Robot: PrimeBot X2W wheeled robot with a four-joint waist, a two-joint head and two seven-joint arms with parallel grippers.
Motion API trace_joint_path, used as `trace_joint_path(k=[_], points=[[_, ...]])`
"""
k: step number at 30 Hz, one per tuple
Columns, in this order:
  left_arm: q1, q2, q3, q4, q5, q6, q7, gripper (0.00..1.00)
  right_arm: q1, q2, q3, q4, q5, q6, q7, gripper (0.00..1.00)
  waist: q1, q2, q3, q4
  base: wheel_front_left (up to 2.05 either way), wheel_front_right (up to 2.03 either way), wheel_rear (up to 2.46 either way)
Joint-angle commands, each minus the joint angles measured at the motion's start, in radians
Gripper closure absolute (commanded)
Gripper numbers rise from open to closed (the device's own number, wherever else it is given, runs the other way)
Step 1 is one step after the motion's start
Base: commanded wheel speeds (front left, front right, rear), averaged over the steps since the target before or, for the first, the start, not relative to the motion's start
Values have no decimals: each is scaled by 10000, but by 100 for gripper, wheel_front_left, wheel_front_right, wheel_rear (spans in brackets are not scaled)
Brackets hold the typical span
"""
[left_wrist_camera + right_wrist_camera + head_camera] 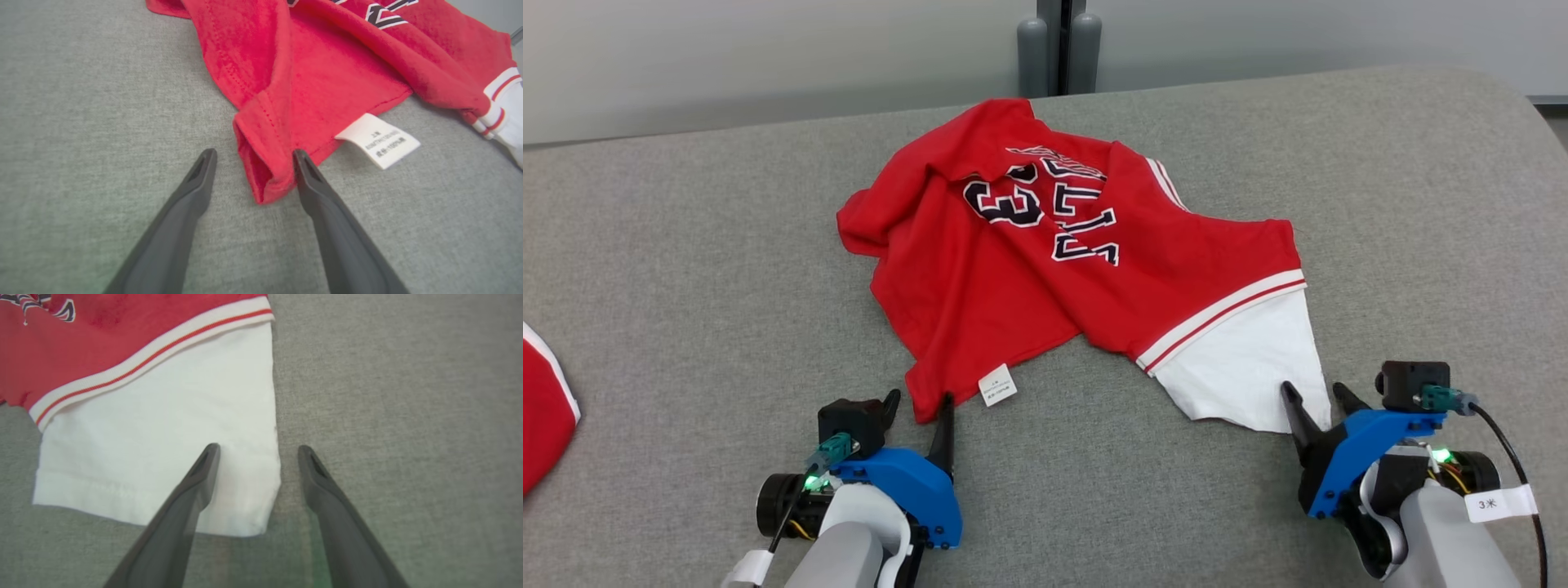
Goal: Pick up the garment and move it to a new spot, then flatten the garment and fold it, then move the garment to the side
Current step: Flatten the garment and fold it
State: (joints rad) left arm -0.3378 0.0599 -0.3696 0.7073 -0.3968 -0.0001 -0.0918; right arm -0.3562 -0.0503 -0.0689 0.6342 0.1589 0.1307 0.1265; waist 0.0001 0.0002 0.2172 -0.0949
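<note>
1. Dark fingers of the left gripper (254,152) stand spread and hold nothing. A doubled-over hem corner (265,179) lies between them, its edge just beside one finger.
2. Across from it, the right gripper (258,446) is equally wide and empty. It straddles the outer corner of the white sleeve (163,437), one finger over the cloth and the other over bare surface.
3. Both corners belong to the red jersey (1045,261), which lies crumpled in the middle of the grey cloth-covered table (686,286). Its lettering is rumpled and a care label (997,385) pokes out near the left gripper.
4. By its look the jersey is light, limp knit. It should sag and drape once lifted, and drag rather than slide on the textured cover.
5. The stitched hems look like the firmest holds: the hem corner on the left, the sleeve's cuff corner on the right. Each pinch probably needs to reach the table to catch every layer, or a fold may fall open.
6. Well apart, at the table's left edge, lies a second red garment (543,408).
</note>
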Motion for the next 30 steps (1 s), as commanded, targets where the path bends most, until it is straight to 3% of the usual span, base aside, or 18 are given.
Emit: trace_joint_path(k=[1,11,17,18,19,20,21,22,30], points=[[-76,13,-29,148,-45,60,12,0,-155,-2,63,108,43,1,-44,0,-1,-2,48,38,0,0,0],[-197,-43,-365,874,-299,-11,1,0,-296,40,263,1565,-380,3,-60,0,-1,-2,121,247,0,0,0],[-203,-46,-448,1062,-467,-4,-181,0,216,55,336,1760,-385,3,-227,0,-1,-2,46,268,0,0,0],[-222,-47,-453,1091,-495,-17,-202,10,258,57,374,1801,-395,3,-235,0,-1,-2,39,254,0,0,0],[-236,-51,-488,1130,-505,-52,-203,48,295,60,419,1861,-468,3,-188,50,-1,-2,32,241,0,0,0],[-261,-57,-517,1170,-514,-71,-218,70,316,69,495,1914,-461,4,-136,64,-1,-2,25,228,0,0,0],[-282,-59,-528,1213,-541,-80,-238,93,327,81,607,1973,-376,13,-71,100,-1,-2,19,216,0,0,0],[-295,-77,-539,1255,-546,-99,-255,100,336,97,716,2022,-335,15,-23,100,-1,-2,11,200,0,0,0],[-432,-70,-357,900,-866,-457,-1153,100,28,50,739,1095,206,13,-1017,100,-1,-2,-155,169,0,0,0]])
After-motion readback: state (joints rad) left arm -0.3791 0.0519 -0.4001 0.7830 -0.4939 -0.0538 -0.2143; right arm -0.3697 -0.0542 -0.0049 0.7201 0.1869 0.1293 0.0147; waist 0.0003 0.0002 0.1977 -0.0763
